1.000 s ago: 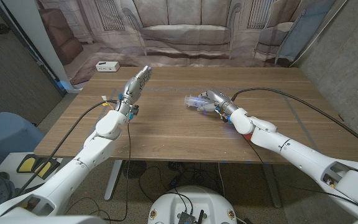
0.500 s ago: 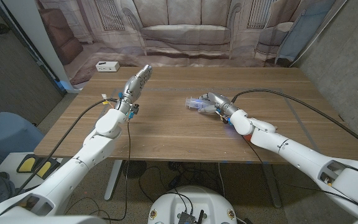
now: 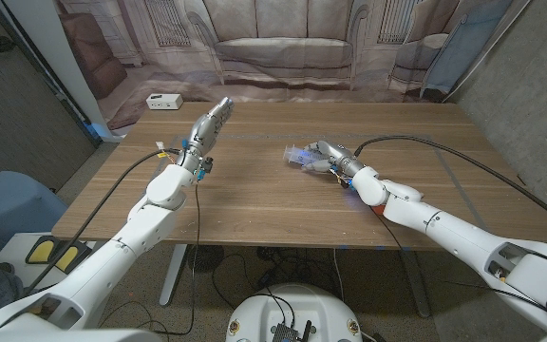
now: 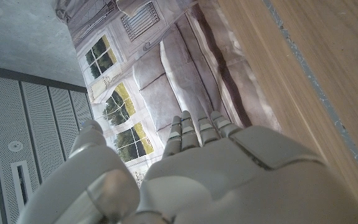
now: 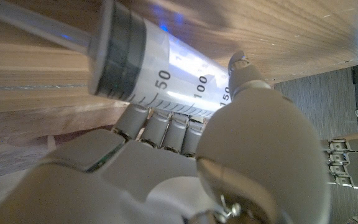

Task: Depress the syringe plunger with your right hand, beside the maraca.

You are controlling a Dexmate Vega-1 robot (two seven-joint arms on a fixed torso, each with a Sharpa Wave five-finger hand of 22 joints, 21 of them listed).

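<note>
A clear syringe (image 3: 301, 154) lies low over the wooden table (image 3: 273, 204), right of its middle. My right hand (image 3: 333, 160) grips it, fingers wrapped around the barrel. In the right wrist view the barrel (image 5: 166, 68) shows printed marks 50, 100 and 150 and a black plunger seal, with my right hand's fingers (image 5: 160, 127) curled under it. My left hand (image 3: 211, 124) is raised over the table's left part, fingers straight, holding nothing; the left wrist view shows its back (image 4: 197, 171). I see no maraca.
A small white box (image 3: 162, 101) sits at the table's far left corner. A black cable (image 3: 425, 142) runs over the right side to my right arm. A printed backdrop of a sofa (image 3: 283, 47) hangs behind the far edge.
My right hand has opened a little around the syringe and shifted slightly right. The left arm has not moved.
</note>
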